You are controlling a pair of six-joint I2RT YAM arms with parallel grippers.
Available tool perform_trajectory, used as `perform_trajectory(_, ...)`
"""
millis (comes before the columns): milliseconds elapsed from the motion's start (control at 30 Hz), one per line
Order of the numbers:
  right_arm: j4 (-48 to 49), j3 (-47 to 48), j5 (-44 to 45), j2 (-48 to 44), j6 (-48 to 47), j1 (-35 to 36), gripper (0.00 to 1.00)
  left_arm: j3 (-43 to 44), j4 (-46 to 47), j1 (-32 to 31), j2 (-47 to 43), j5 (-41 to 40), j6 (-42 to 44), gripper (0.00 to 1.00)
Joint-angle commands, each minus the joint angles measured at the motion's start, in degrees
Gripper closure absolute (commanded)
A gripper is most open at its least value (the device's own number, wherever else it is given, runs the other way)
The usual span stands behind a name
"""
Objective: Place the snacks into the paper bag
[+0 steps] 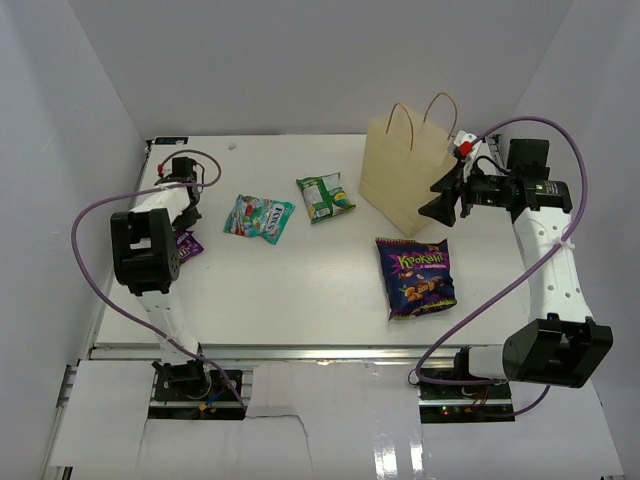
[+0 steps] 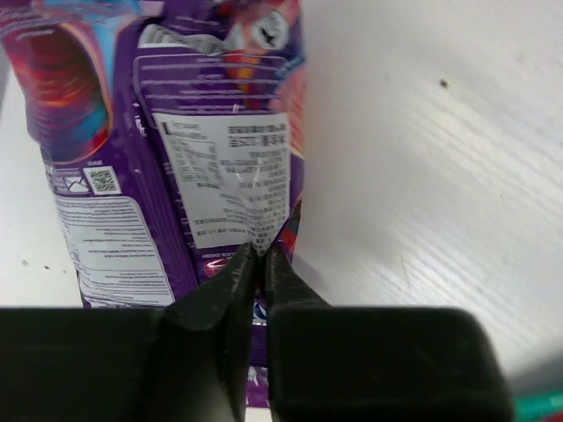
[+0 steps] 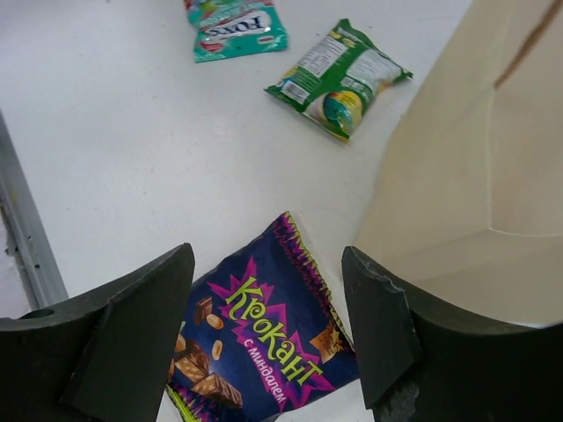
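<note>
My left gripper [image 1: 185,233] [image 2: 258,251] is down at the table's left edge, its jaws pinched shut on the wrapper of a dark purple bar [image 1: 190,246] [image 2: 224,167]. A second purple packet [image 2: 84,149] lies right beside it. The paper bag [image 1: 405,175] [image 3: 475,176] stands upright at the back right, handles up. My right gripper [image 1: 440,208] [image 3: 268,255] hovers open beside the bag, empty, above the big purple bag [image 1: 415,277] [image 3: 264,343]. A teal pouch [image 1: 258,216] [image 3: 236,26] and a green pouch [image 1: 325,196] [image 3: 339,79] lie mid-table.
White walls close in the white table [image 1: 300,290] on the left, back and right. A metal rail [image 3: 26,246] runs along the table's near edge. Purple cables [image 1: 90,270] loop off both arms.
</note>
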Motion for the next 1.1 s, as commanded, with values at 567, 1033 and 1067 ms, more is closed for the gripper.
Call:
perform_trajectory(567,13.7,-10.1,1.9,0.0,14.9,21.7,0.30,-20.9,20.2,-0.7,-30.6,67.0,-10.4,1.00)
perform_trajectory(1033,41.9,0.5,32.2,23.5,76.6,41.7,0.02,-36.7,35.7,-15.4,-40.9,76.6,-18.3,1.00)
perform_trajectory(1067,42.3,0.9,33.0,24.7,77.6,41.9,0.02,-37.1,36.4,-16.1,-41.3,76.5,-19.5,1.00)
